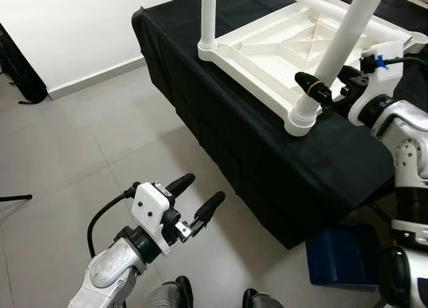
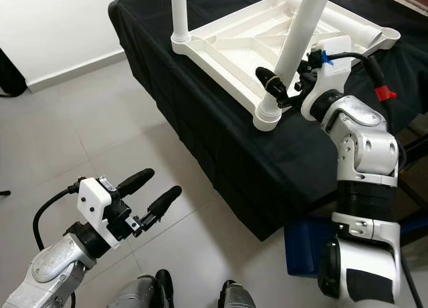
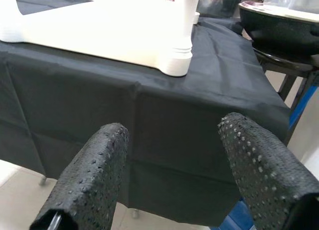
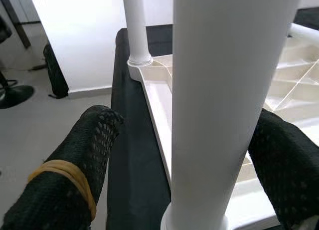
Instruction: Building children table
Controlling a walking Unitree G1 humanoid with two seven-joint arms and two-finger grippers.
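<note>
A white plastic children's table (image 1: 267, 51) lies upside down on a table draped in black cloth (image 1: 221, 121). One white leg (image 1: 208, 14) stands upright in the far left corner socket. A second leg (image 1: 344, 37) leans in the near corner socket (image 1: 301, 117). A loose white leg (image 1: 354, 17) lies across the underside. My right gripper (image 1: 326, 79) is open and straddles the leaning leg low down. In the right wrist view there is a gap between one finger (image 4: 84, 155) and that leg (image 4: 224, 100). My left gripper (image 1: 204, 189) is open and holds nothing, at about table-top height in front of the cloth.
A blue bin (image 1: 341, 254) sits on the floor under the draped table's near end. Grey tile floor (image 1: 80, 161) stretches left to a white wall, where a black object (image 1: 20, 67) leans. A dark round piece of furniture (image 3: 284, 28) stands past the table's near end.
</note>
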